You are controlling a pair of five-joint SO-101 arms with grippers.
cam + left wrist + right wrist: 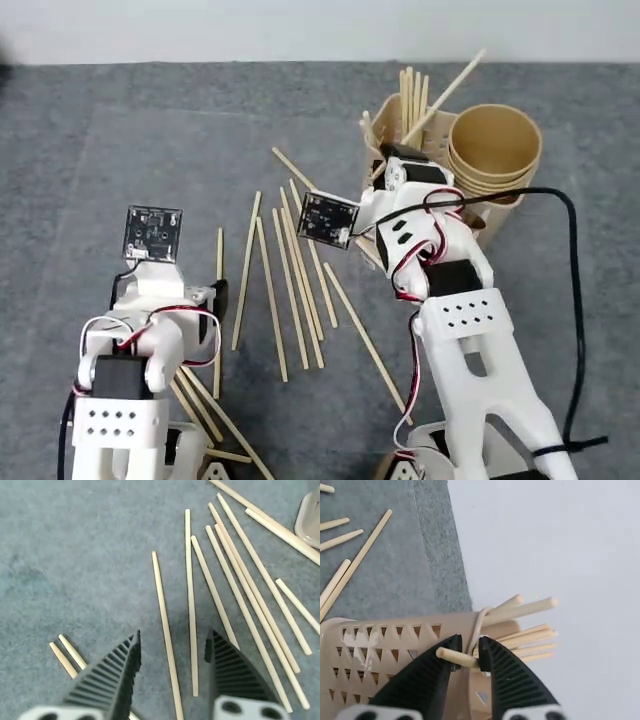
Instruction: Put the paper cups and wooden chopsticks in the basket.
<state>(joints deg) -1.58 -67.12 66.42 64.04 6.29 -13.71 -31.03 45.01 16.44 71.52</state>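
Several wooden chopsticks (205, 405) lie nearest me, beside the left arm's base on the grey mat (120, 150). Just beyond them the left gripper (172, 652) hangs low over the mat with its jaws half open and holding nothing. From its wrist camera I see two loose sticks (165, 635) running through the gap beneath them. Farther out, in the middle of the mat between the two arms, a scatter of chopsticks (290, 275) lies mostly lengthwise, near to far, some touching or crossing. The right arm stretches to the far right, where the right gripper (467, 655) sits at the rim of the beige basket (385, 650), its jaws drawn close together and pinching a single chopstick (451, 655) whose blunt end pokes out between them. Inside the basket, a nested stack of paper cups (495, 145) fills the right side, and a bundle of chopsticks (412, 95) stands at the far left, their ends rising above the rim.
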